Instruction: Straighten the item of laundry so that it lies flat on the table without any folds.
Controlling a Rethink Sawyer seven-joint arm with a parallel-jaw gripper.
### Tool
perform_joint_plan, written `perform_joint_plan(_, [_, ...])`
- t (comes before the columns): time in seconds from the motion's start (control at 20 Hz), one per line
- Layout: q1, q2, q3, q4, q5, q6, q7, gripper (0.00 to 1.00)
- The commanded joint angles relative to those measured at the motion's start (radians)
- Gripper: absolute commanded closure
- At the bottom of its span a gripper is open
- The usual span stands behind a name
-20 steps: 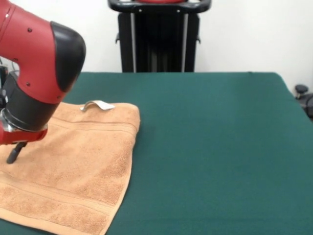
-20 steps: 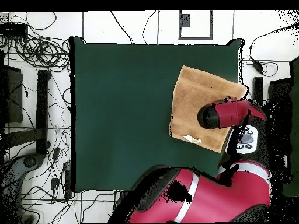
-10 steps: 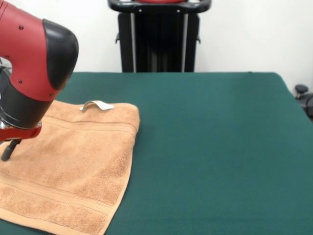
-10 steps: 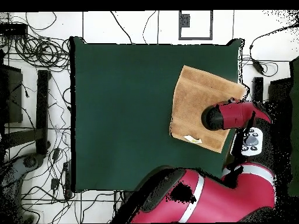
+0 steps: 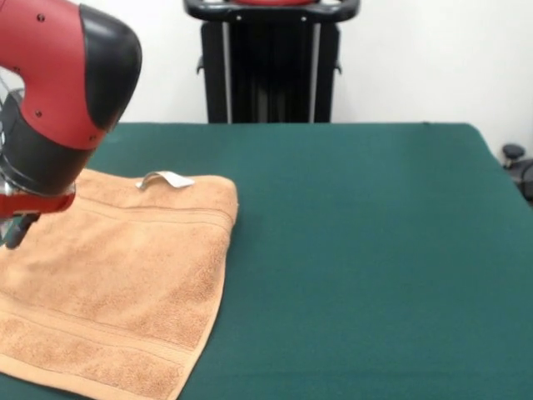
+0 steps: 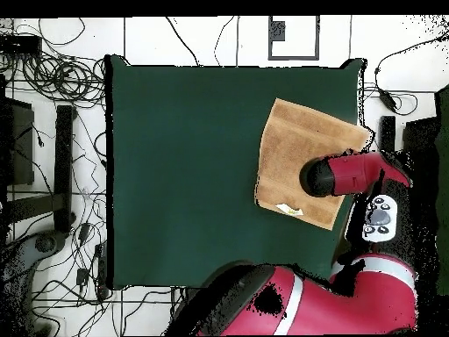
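Observation:
The item of laundry (image 5: 125, 275) is an orange-tan towel spread on the table (image 5: 375, 250) at the left of the front view, its white tag (image 5: 166, 177) curled up at the far edge. Woven bands run near its far and near edges. Its left part runs out of the picture. My gripper (image 5: 12, 235) hangs just above the towel's left part, under the red and black arm (image 5: 58, 92). In the overhead view the towel (image 6: 289, 154) lies near the table's (image 6: 184, 167) right edge, and the arm (image 6: 346, 173) covers its right side and hides the gripper.
The black pedestal (image 5: 271, 58) stands behind the table's far edge. Green cloth stretches wide to the right of the towel in the front view. Cables (image 6: 53, 79) and a black stand (image 6: 63, 167) lie on the floor beside the table in the overhead view.
The arm has risen and drawn a little toward the left edge of the front view, lifting the gripper off the towel. The towel lies as before.

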Motion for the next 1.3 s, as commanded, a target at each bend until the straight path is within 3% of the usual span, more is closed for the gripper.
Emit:
perform_joint_plan(0.05, [0.029, -0.065, 0.157, 0.146, 0.065, 0.138, -0.077, 0.0])
perform_joint_plan(0.25, [0.007, -0.08, 0.203, 0.167, 0.085, 0.141, -0.085, 0.0])
perform_joint_plan(0.75, [-0.138, -0.059, 0.419, 0.235, 0.14, 0.061, -0.125, 0.0])
perform_joint_plan(1.3, [-0.209, -0.049, 0.511, 0.272, 0.15, 0.096, -0.096, 0.0])
